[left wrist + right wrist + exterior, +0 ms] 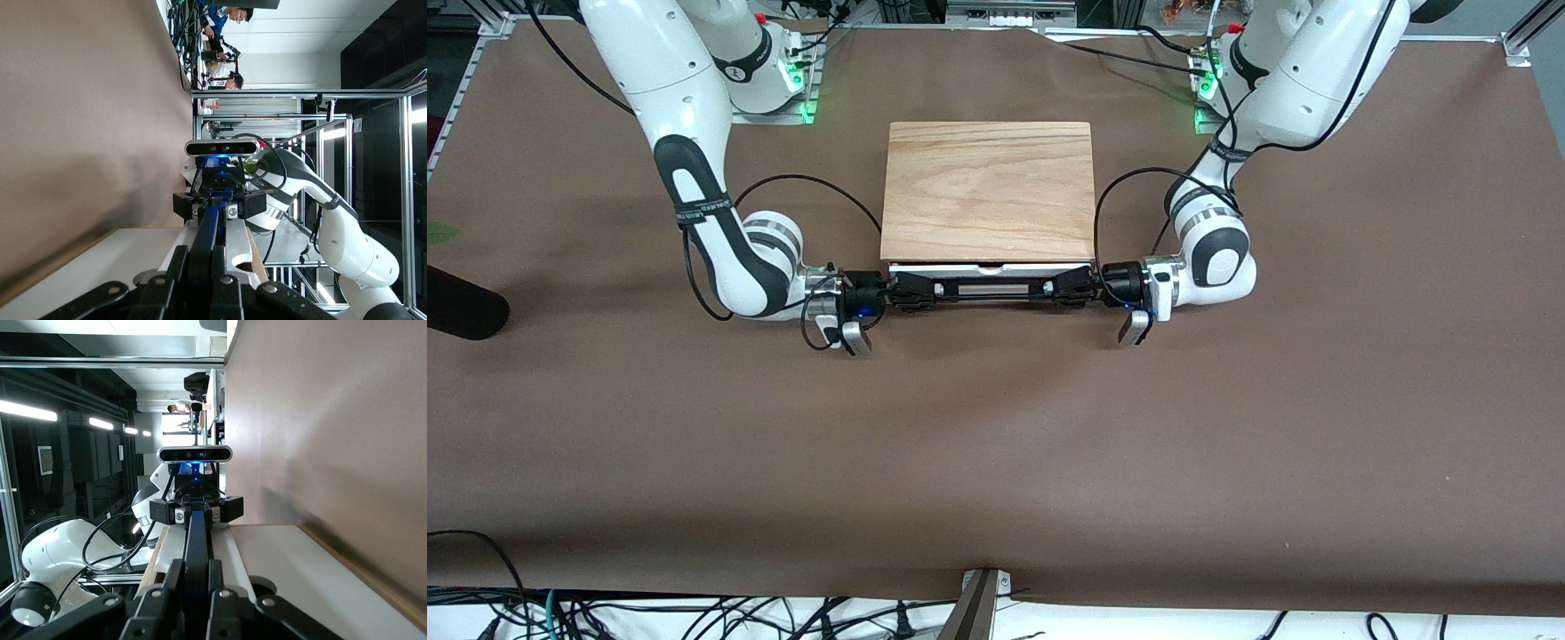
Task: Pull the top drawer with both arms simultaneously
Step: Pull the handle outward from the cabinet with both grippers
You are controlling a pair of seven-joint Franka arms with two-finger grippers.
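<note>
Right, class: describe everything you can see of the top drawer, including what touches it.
The top drawer shows as a thin white front edge just under the cabinet's wood-grain top, barely pulled out, if at all. Its long thin black bar handle runs along the front. The right gripper and the left gripper are both shut on the handle's two ends. The drawer's inside is hidden.

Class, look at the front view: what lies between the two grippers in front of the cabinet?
The front view shows the top drawer's black bar handle running between the left gripper and the right gripper. Each is shut on one end of the handle.
</note>
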